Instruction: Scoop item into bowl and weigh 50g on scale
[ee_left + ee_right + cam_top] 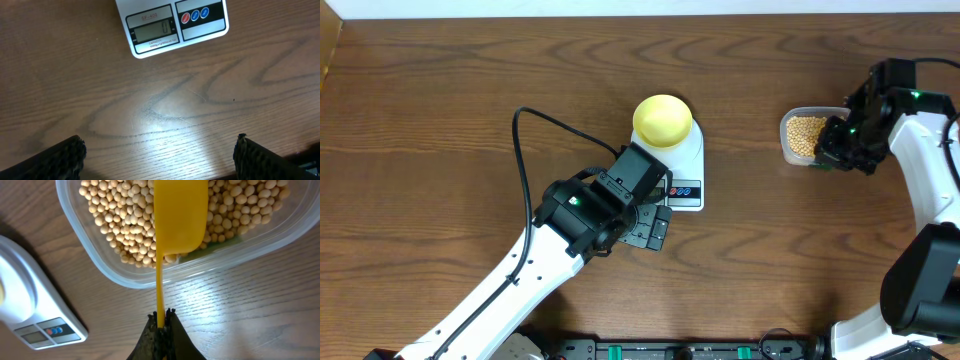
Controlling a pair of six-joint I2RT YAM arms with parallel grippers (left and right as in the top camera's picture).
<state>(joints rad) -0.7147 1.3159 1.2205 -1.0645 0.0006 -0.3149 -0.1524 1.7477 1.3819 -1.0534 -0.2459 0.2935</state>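
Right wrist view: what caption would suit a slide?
Shut fingers hold a yellow scoop at the beans in a clear tub, scale at left.

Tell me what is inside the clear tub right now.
Tan beans lie in the clear tub. The yellow scoop, gripped by the right pincer, lies over them. Whatever sits beneath the scoop is hidden.

The scale (172, 25) — marked SF-400 — displays 0.

Wooden table (440, 120): scale (688, 165), probably plastic tub (100, 267)
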